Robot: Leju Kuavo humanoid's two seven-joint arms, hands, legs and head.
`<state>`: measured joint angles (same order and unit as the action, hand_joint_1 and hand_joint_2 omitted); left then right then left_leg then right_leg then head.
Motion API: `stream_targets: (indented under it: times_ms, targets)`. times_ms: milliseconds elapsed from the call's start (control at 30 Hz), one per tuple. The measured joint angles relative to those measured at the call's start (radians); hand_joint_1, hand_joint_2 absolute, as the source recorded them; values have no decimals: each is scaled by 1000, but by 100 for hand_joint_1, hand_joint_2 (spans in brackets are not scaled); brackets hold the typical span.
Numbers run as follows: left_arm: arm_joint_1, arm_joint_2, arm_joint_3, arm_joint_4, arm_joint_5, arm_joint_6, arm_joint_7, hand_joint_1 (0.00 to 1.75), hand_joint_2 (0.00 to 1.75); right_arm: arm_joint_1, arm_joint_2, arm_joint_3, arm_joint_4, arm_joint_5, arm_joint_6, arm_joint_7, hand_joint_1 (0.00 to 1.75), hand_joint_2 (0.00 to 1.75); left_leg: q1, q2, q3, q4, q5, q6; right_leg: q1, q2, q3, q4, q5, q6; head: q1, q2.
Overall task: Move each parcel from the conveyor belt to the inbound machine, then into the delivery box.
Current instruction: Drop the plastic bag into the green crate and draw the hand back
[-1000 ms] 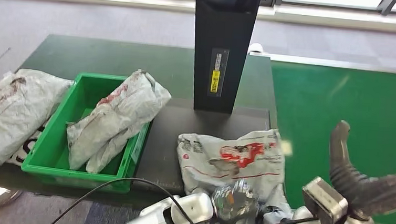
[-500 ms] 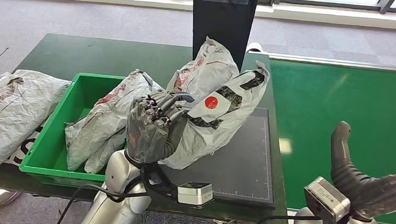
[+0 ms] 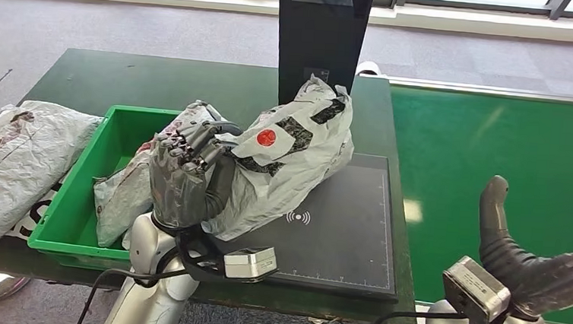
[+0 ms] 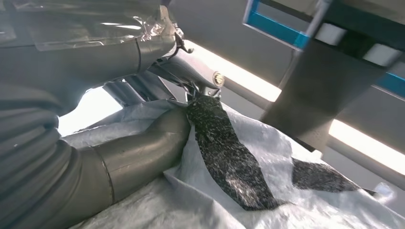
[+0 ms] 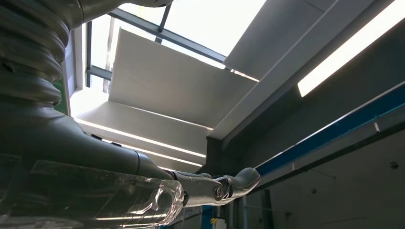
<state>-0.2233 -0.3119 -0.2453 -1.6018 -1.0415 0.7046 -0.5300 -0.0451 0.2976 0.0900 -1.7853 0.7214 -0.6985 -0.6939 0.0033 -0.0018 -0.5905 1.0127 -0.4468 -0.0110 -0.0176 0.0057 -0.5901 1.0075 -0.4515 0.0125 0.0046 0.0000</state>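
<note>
**Head view: left hand carries the parcel beside the bin**

Head view shows the left hand (image 3: 183, 181) gripping the crumpled grey plastic mailer parcel (image 3: 287, 158), which hangs over the flat black scanner pad (image 3: 347, 227). Its long axis runs away from the hand toward the right. The green plastic delivery box (image 3: 87, 186) lies just to the hand's left. The right hand (image 3: 524, 262), fingers spread and holding nothing, is well apart.

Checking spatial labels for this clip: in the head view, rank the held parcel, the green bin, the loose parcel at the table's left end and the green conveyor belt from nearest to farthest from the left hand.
1. Held parcel, gripped by the left hand.
2. Green bin, just left of the hand.
3. Loose parcel, at the table's far left end.
4. Conveyor belt, far right.
</note>
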Motion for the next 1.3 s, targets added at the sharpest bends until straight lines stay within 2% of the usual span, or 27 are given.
stream_targets:
  times_ms: [167,367,500,667,867,1300]
  targets:
    - [11,-1,186,-5,150,0,-71,175,175,1,0,0,0,-4,0,0,0,175,0,2,1,0,0,0,1,2,-1,0,0,0,0,0]
    - [10,-2,252,-2,170,0,-86,175,175,1,0,0,0,-6,0,0,0,175,0,2,1,0,0,-1,1,2,-1,0,0,-1,0,0]
    - [-24,-9,469,30,326,-2,-157,175,175,3,0,0,0,-12,0,0,0,175,1,2,0,0,1,-1,1,2,-1,0,0,-1,0,0]
    - [-46,-20,627,48,438,-2,-165,175,175,10,0,0,0,-19,0,0,0,175,1,1,0,0,1,-1,1,1,-2,0,0,-1,0,0]
    - [-53,-25,694,55,454,-2,-169,175,175,10,0,0,0,-19,0,0,0,175,1,1,0,0,1,-1,1,1,-2,0,0,-1,0,0]
    - [-58,-30,729,60,526,-2,-169,175,175,10,0,0,0,-22,0,0,0,175,1,1,0,0,1,-1,1,1,-1,0,0,-1,0,0]
